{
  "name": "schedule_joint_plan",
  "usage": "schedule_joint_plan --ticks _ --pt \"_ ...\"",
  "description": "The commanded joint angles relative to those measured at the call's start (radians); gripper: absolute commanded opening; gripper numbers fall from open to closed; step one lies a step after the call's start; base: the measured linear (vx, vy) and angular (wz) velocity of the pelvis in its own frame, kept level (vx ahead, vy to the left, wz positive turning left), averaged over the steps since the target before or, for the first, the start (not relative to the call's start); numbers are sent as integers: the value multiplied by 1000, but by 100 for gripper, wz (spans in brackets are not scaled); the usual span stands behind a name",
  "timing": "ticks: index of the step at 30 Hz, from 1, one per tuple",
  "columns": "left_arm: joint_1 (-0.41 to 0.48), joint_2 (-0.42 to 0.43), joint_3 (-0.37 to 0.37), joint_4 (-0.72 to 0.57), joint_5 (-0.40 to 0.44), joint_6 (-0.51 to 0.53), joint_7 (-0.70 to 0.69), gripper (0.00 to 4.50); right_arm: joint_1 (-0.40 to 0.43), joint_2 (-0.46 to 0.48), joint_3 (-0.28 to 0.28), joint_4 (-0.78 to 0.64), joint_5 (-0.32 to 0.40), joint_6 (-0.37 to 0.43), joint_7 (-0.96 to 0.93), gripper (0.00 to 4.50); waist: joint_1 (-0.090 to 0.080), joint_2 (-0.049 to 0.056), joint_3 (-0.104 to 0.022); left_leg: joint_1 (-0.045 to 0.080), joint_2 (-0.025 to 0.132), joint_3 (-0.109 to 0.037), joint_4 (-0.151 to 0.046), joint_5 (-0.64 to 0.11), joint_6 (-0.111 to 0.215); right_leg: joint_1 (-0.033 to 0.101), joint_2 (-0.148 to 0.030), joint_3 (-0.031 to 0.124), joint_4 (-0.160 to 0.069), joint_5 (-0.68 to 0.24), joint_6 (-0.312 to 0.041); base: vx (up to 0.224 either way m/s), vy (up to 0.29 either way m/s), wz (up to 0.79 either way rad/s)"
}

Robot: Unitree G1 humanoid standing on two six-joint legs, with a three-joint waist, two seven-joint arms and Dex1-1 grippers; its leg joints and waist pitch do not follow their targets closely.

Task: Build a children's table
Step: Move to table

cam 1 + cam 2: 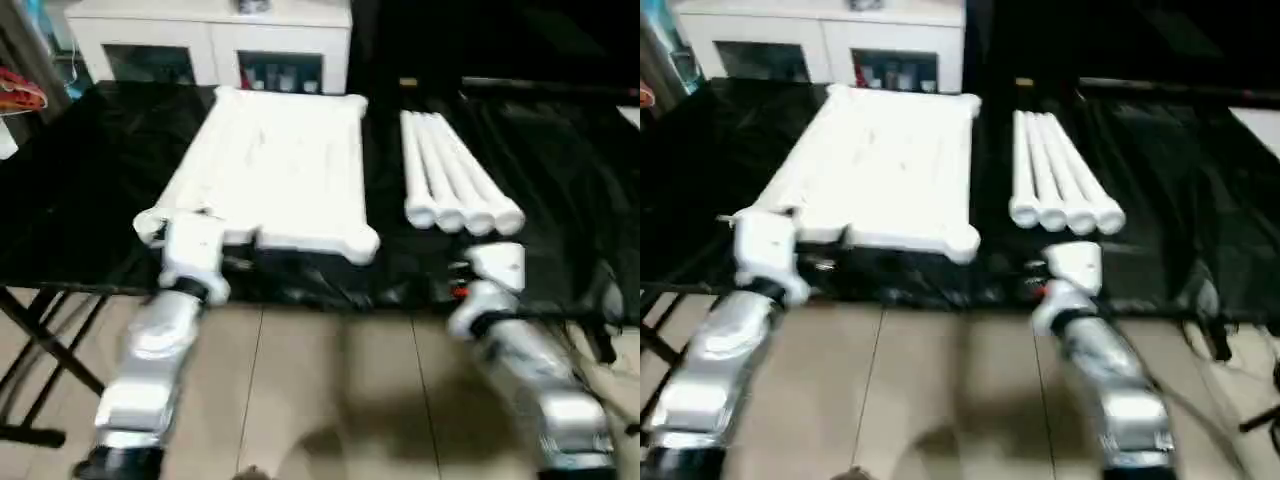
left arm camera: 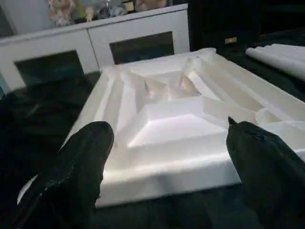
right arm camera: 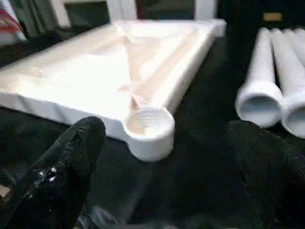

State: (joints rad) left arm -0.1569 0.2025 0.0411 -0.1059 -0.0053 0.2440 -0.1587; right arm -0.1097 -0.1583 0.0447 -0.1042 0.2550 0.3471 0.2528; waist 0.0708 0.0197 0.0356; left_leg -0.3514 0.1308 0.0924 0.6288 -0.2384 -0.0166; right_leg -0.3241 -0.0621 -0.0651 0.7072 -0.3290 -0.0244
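**Table top and legs laid out, both grippers empty**

Lying ribbed side up on the black-covered bench (image 1: 90, 200), the table top (image 1: 275, 165) sits left of four legs (image 1: 455, 180) set side by side.

Left wrist view: left gripper (image 2: 167, 162) spread wide, facing the top's near edge.

Right wrist view: right gripper (image 3: 167, 167) agape, before a corner socket (image 3: 148, 125).

We note soft blur across both head views; white tabletop (image 1: 270, 170) overexposed, ribs washed out; black cloth (image 1: 90, 200) swallows detail; faint shadows on floor (image 1: 330, 400); near fingers (image 2: 76, 171) unfocused.
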Motion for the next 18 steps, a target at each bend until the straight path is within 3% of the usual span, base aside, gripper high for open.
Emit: schedule_joint_plan --ticks 1,2,3,4,5,6,7,8,9,10,11,12,13,14,15,16,17,18 --pt "-2 -14 -31 -12 -4 10 -13 433 10 -20 -30 -12 -9 6 -7 447 -20 -7 -41 89 121 -83 -100 -29 435 -71 -59 48 -63 69 29 58 -48 -6" --pt "-4 -10 -36 -12 -8 12 -19 433 8 -19 -34 -12 -7 7 -9 447 -11 -29 -39 47 74 -39 -85 -95 362 -28 -83 75 -123 101 17 58 -48 -6" --pt "-6 -7 -40 -10 -12 14 -25 433 6 -19 -36 -12 -6 8 -9 447 34 -60 -33 -36 -20 27 26 -131 247 71 -160 165 -210 -65 -41 56 -67 11" --pt "-7 -5 -41 -8 -15 15 -29 433 3 -20 -36 -11 -8 9 -8 447 52 -49 -38 -56 2 9 58 -95 193 101 -207 187 -224 -172 -73 67 -72 5" --pt "-8 -4 -41 -6 -16 19 -31 433 0 -20 -35 -11 -11 9 -7 447 61 -50 -43 -88 12 -2 71 -21 108 121 -184 163 -212 -255 -103 67 -72 5" --pt "-9 -4 -41 -6 -17 20 -32 433 -1 -19 -35 -11 -13 9 -6 447 63 -45 -36 -93 16 -2 56 1 89 119 -168 148 -213 -253 -125 72 -37 -6" --pt "-8 -5 -40 -4 -17 21 -33 433 -3 -18 -36 -10 -13 9 -7 447 58 -25 -32 -76 28 3 6 36 78 109 -126 107 -215 -240 -171 82 1 6" --pt "-8 -7 -37 -3 -17 20 -34 433 -5 -17 -37 -10 -12 10 -7 447 57 6 -38 -25 52 18 -57 36 71 94 -93 56 -224 -272 -174 82 1 6" --pt "-8 -8 -36 -3 -17 21 -35 433 -6 -16 -37 -10 -9 11 -8 447 37 22 -38 -5 82 -6 -109 -98 73 82 -33 19 -191 -249 -135 112 48 0" --pt "-8 -8 -35 -4 -16 22 -35 433 -6 -16 -37 -10 -9 11 -9 447 24 31 -40 33 106 -34 -123 -159 90 56 -13 5 -158 -203 -119 147 66 3" --pt "-7 -11 -31 -4 -20 25 -34 433 -7 -16 -35 -7 -10 10 -10 447 -7 37 -64 136 150 -97 -129 -220 176 -17 -6 -6 -82 -82 -111 147 66 3" --pt "-5 -12 -27 -6 -25 30 -34 433 -7 -16 -32 -4 -11 8 -11 447 -13 35 -67 162 172 -136 -117 -138 319 -69 -12 1 -25 -37 -34 141 47 11" --pt "-4 -14 -24 -6 -28 33 -35 433 -7 -15 -30 -3 -12 8 -12 447 -13 25 -65 158 177 -136 -113 -93 381 -82 -20 8 -8 -21 6 111 13 -1" --pt "-2 -14 -23 -7 -30 34 -35 433 -8 -15 -29 -2 -12 8 -12 447 -14 10 -53 134 166 -125 -115 -22 458 -99 -38 24 -2 18 51 111 13 -1" --pt "0 -13 -22 -7 -35 35 -35 433 -8 -13 -29 -2 -14 8 -12 447 -12 -12 -51 101 109 -84 -100 -6 432 -77 -57 48 -66 89 34 81 -29 -10" --pt "4 -10 -23 -8 -37 34 -35 433 -8 -10 -31 -3 -14 9 -10 447 -2 -36 -49 58 59 -41 -79 -45 373 -32 -77 75 -119 126 24 69 -78 3" --pt "8 -8 -24 -9 -39 34 -35 433 -9 -8 -33 -3 -16 10 -8 447 55 -75 -50 -59 -27 8 62 -86 208 105 -181 186 -210 -113 -32 69 -78 3" --pt "9 -7 -24 -9 -40 34 -35 433 -9 -7 -34 -3 -16 10 -8 447 65 -57 -56 -80 -10 -2 77 -40 158 121 -197 182 -200 -144 -63 97 -83 4"
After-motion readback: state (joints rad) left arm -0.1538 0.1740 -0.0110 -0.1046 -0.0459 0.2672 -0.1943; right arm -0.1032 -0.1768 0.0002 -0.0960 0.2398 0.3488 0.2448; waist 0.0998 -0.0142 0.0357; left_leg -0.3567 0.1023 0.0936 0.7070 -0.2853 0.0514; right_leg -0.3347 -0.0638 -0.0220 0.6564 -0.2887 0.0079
